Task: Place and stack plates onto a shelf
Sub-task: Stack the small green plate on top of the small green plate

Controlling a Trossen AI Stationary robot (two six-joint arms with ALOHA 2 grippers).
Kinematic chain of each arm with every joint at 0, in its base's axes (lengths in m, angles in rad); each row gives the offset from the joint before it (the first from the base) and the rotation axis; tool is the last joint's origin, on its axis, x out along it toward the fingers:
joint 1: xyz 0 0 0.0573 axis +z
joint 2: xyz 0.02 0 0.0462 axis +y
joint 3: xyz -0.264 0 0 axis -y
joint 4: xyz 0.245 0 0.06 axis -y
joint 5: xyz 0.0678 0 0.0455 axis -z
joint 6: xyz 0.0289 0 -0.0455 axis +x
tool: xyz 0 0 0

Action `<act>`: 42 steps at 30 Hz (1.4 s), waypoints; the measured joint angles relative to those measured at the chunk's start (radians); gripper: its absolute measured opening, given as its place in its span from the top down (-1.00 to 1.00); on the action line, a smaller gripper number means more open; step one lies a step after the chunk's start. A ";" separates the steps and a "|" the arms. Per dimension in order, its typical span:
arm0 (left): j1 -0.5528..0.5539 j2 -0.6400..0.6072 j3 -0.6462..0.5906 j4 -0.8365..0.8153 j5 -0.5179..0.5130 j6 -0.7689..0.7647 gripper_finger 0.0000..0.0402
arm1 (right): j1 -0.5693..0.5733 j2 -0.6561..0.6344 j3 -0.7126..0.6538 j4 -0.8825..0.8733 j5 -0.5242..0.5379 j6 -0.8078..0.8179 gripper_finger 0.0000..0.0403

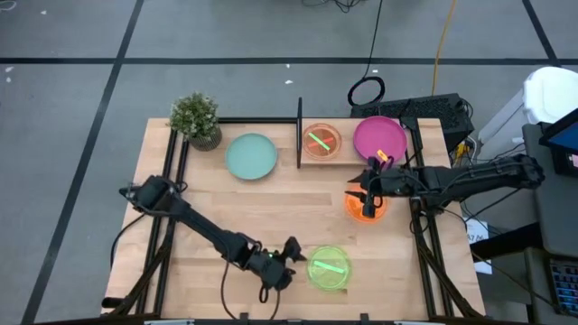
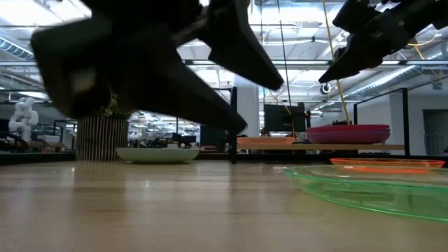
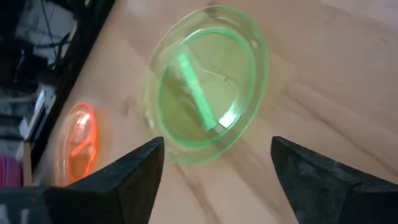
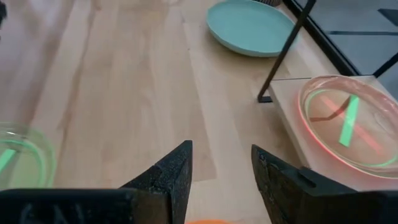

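A translucent green plate [image 1: 329, 268] [image 3: 205, 81] lies flat on the table near its front edge. My left gripper [image 1: 291, 257] [image 3: 216, 144] stands open just left of it, fingers above the table and still short of its rim. My right gripper [image 1: 366, 197] [image 4: 222, 155] hangs open over an orange translucent plate [image 1: 364, 208] [image 2: 388, 165] on the table. The shelf [image 1: 347, 135] [image 4: 286, 99], with its black upright panel [image 1: 299, 134], carries a translucent pink plate with green showing in it [image 1: 321, 141] [image 4: 345, 121] and a magenta plate [image 1: 379, 137] [image 2: 348, 131]. A pale teal plate [image 1: 251, 155] [image 4: 250, 26] rests on the table left of the panel.
A potted plant [image 1: 195, 119] stands at the far left corner, beside the teal plate. Bare wood stretches across the table's middle [image 1: 271, 203]. Cables and a dark box [image 1: 433, 110] lie behind the shelf, off the far right corner.
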 joint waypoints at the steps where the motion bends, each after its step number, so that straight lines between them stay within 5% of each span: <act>1: -0.005 0.015 0.000 0.017 0.000 0.017 -0.44 | 0.006 0.000 0.000 0.000 0.000 0.006 0.26; 15: -0.007 0.103 0.001 0.142 0.002 0.183 -0.05 | 0.057 0.000 0.000 0.053 0.002 0.019 0.26; 42: 0.124 0.151 0.004 0.178 0.266 0.414 0.45 | 0.056 0.000 -0.001 0.071 0.004 -0.005 0.26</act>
